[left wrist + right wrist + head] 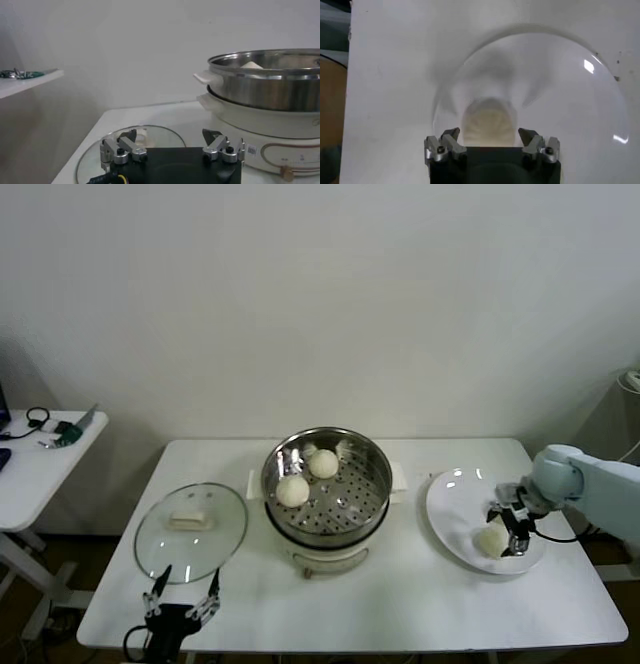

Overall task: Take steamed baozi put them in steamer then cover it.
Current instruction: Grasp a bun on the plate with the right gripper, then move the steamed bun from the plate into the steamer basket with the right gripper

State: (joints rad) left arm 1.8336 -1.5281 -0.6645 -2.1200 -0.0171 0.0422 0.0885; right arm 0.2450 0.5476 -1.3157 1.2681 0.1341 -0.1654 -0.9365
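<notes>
The steamer (pixel 325 484) stands mid-table, uncovered, with two baozi (pixel 292 490) (pixel 323 463) on its perforated tray. Another baozi (pixel 491 539) lies on the white plate (pixel 455 494) at the right. My right gripper (pixel 510 531) is low over the plate, open, its fingers either side of that baozi (pixel 489 122) with gaps on both sides. The cover (pixel 191 531) lies flat on the table left of the steamer. My left gripper (pixel 182 599) is open and empty at the table's front edge, just in front of the cover (pixel 150 136).
A white side table (pixel 40 454) with small items stands to the far left. The steamer's side (pixel 270 85) rises close to the left gripper (pixel 172 136). The plate (pixel 560 90) lies near the table's right edge.
</notes>
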